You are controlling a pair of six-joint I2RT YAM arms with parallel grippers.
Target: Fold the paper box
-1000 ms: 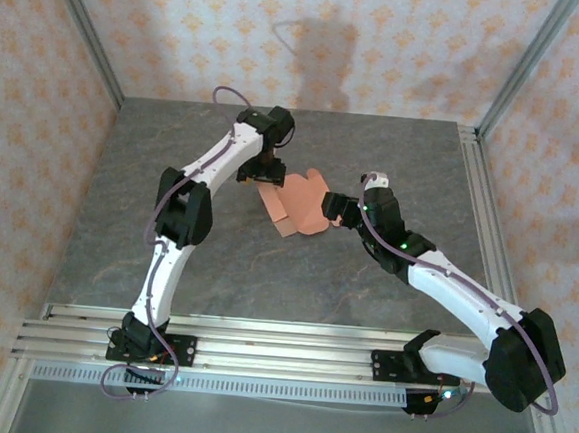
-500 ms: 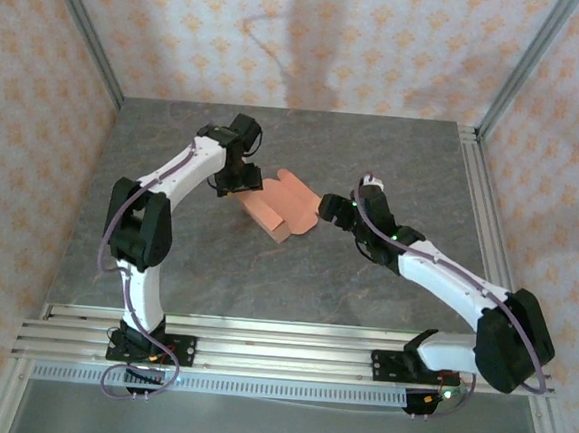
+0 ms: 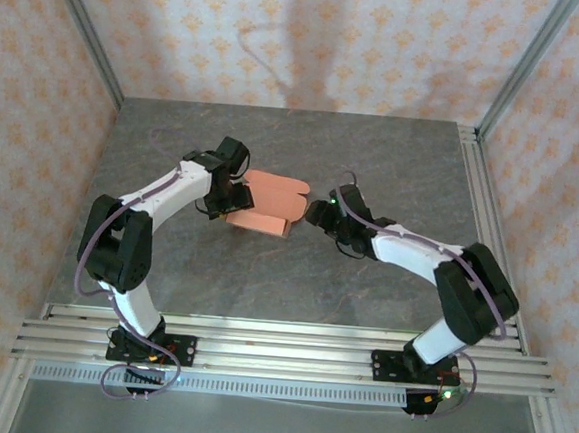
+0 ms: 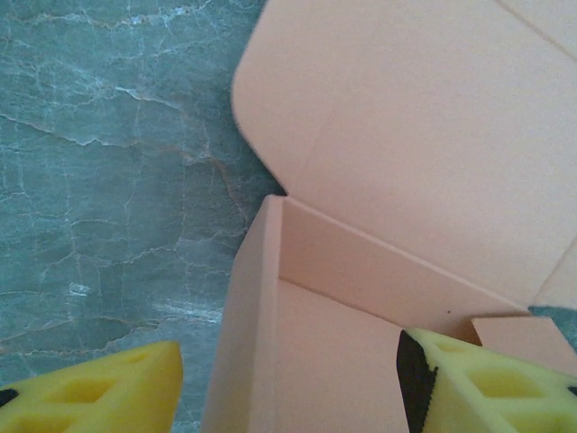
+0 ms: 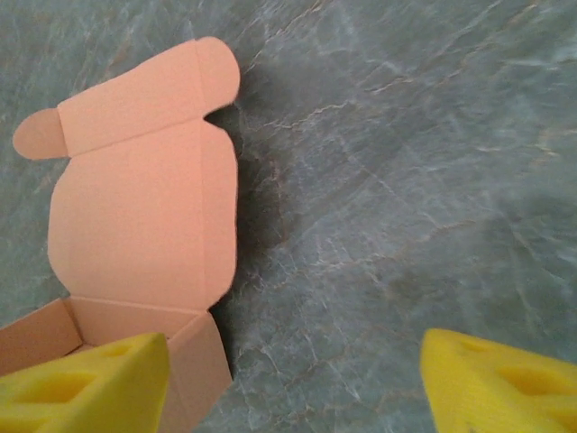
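The paper box is salmon-orange card, a shallow open tray with its lid flap lying flat behind it. My left gripper is at the box's left end. In the left wrist view its jaws stand open astride the box's side wall, one yellow fingertip over the table, the other inside the tray. My right gripper is just right of the box, open over bare table. The box's corner is beside its left fingertip, and the lid flap spreads beyond.
The grey marbled table has free room on all sides of the box. Aluminium rails run along the near edge and a rail along the right side. Patterned walls enclose the back and sides.
The box has slid left and turned, its lid now lying flat behind it. My left arm swung left and nearer with it. My right gripper followed leftward, its jaws narrowing somewhat.
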